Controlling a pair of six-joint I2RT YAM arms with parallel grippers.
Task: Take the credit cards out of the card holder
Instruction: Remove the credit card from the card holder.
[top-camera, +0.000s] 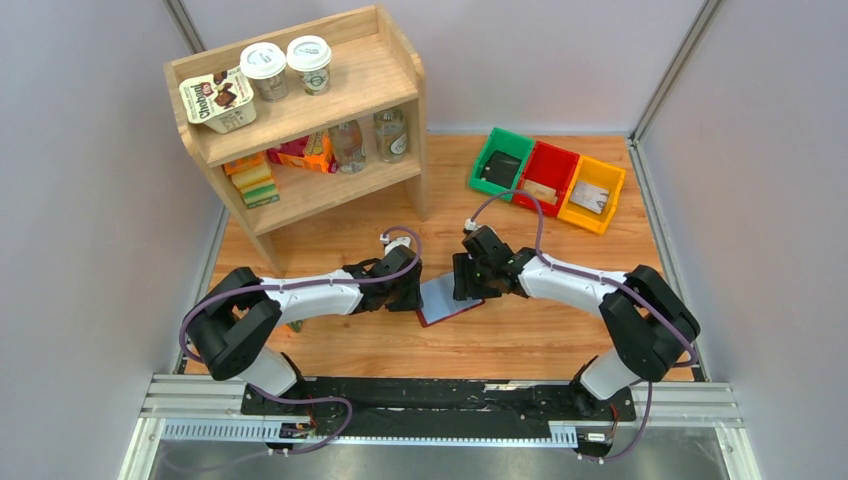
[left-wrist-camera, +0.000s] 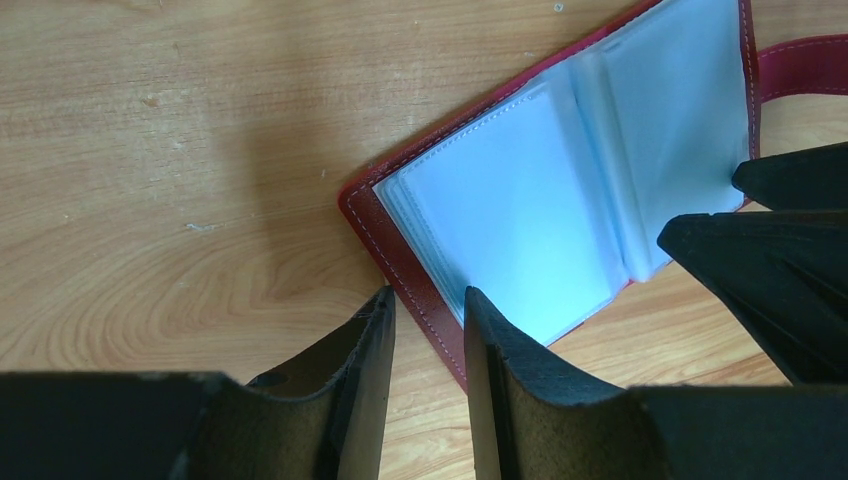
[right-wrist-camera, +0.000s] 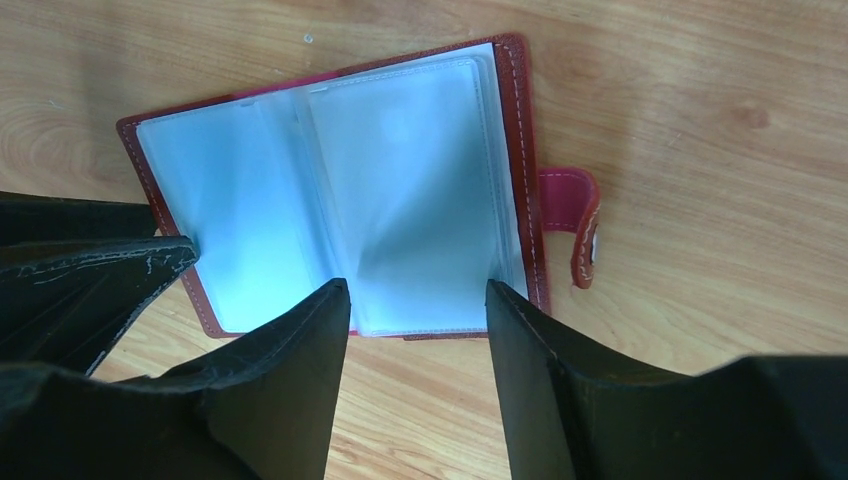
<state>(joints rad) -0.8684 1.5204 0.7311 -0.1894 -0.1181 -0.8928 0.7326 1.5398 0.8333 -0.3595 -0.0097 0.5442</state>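
Card holder (top-camera: 450, 298) lies opened flat on the counter (top-camera: 520, 340) between both arms, clear sleeves (right-wrist-camera: 420, 190) facing up, presumably so the pockets can be reached. Left jaws, narrowly parted and released, straddle the cover's edge, probably to steady it; right jaws gape wide over the other half, grasping nothing. No credit cards show in the exposed sleeves.

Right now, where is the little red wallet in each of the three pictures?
Top external: card holder, open, just below picture centre.
Left wrist: card holder at upper right.
Right wrist: card holder at centre.
Shared landmark: snap tab, top right corner for left wrist, right of centre for right wrist; unclear from above.
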